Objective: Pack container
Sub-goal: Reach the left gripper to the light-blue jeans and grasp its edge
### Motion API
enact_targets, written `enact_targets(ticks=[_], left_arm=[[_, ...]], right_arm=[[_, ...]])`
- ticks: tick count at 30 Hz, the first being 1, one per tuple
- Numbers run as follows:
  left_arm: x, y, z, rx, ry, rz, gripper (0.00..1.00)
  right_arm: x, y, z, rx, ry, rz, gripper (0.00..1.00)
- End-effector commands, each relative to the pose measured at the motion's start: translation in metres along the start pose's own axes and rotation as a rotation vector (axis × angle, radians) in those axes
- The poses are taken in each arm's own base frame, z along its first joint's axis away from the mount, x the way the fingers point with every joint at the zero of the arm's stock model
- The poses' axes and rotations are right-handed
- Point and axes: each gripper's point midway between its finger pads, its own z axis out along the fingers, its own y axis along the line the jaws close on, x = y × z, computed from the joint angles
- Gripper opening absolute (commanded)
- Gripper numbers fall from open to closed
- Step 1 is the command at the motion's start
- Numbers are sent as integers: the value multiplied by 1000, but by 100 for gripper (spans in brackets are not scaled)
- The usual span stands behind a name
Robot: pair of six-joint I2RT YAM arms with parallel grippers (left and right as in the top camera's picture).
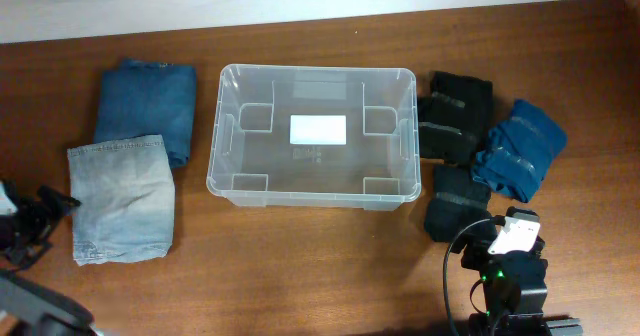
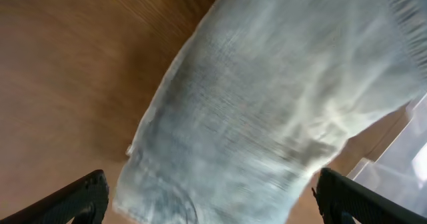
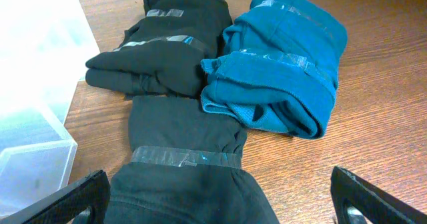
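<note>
The container (image 1: pixel 232 181), a clear plastic bin with a white label (image 1: pixel 318 130) on its bottom, stands empty mid-table. Left of it lie folded dark blue jeans (image 1: pixel 146 101) and folded light grey-blue jeans (image 1: pixel 122 198). My left gripper (image 1: pixel 45 216) is open at the light jeans' left edge; the blurred left wrist view shows those jeans (image 2: pixel 267 111) between its fingers (image 2: pixel 213 204). Right of the bin lie two black taped bundles (image 1: pixel 455 116) (image 1: pixel 452 204) and a teal bundle (image 1: pixel 520 148). My right gripper (image 3: pixel 217 204) is open over the near black bundle (image 3: pixel 183 177).
The bin's corner shows at the left of the right wrist view (image 3: pixel 33 151) and at the right of the left wrist view (image 2: pixel 400 164). The far black bundle (image 3: pixel 157 44) and teal bundle (image 3: pixel 280 71) lie beyond the right fingers. Wooden table all round.
</note>
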Motion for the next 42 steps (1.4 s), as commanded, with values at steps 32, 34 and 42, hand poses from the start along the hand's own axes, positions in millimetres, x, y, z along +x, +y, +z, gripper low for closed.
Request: enact_targets(ticks=[32, 34, 42], left_arm=[[34, -14, 115, 235, 251, 193, 15], [32, -21, 113, 283, 235, 181, 0], [15, -40, 78, 320, 214, 117, 0]], right_arm=[[2, -2, 1, 9, 0, -4, 98], [2, -2, 1, 9, 0, -4, 99], [2, -2, 1, 9, 0, -4, 98]])
